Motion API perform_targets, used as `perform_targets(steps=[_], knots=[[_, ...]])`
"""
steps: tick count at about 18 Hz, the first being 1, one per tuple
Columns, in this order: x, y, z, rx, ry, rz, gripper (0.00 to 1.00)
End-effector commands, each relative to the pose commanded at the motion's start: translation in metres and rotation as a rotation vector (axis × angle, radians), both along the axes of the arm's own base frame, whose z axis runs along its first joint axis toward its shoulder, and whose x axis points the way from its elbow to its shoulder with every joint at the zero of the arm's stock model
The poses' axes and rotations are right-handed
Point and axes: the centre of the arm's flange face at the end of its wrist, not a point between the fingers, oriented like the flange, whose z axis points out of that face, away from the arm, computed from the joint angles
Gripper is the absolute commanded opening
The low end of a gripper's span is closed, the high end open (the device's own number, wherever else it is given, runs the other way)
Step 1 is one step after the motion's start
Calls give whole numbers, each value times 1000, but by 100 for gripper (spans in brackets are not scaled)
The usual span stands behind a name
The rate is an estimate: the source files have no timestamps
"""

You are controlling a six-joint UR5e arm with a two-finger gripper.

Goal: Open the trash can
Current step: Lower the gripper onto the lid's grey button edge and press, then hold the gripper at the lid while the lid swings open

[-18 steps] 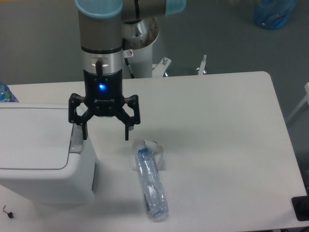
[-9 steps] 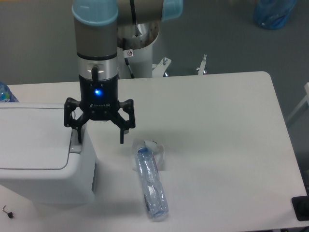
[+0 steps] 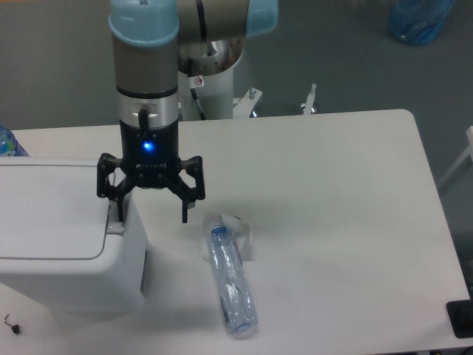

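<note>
The gripper point(image 3: 151, 213) is hanging over the right edge of the trash can point(image 3: 66, 244), jaws spread wide apart, one fingertip point(image 3: 118, 214) sitting at the grey button strip point(image 3: 116, 218). The trash can is standing at the surface's point(image 3: 332, 200) left, lid down. Gripper lettering is too blurred to read. A clear bottle point(image 3: 231, 285) is lying nearby.

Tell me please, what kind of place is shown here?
Probably a robotics lab or test room: a robot arm's gripper hangs over a plain white table holding a trash can, a bottle and a few small things, above a grey floor with blue objects on it.
</note>
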Motion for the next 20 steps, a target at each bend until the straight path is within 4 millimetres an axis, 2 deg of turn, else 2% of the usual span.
perform_targets(steps=[11,17,20], knots=[[-1,1,-1,-1,-2,1,100],[-3,3,25,35,36,-10,100],[-20,-5,36,38,71,5,100]])
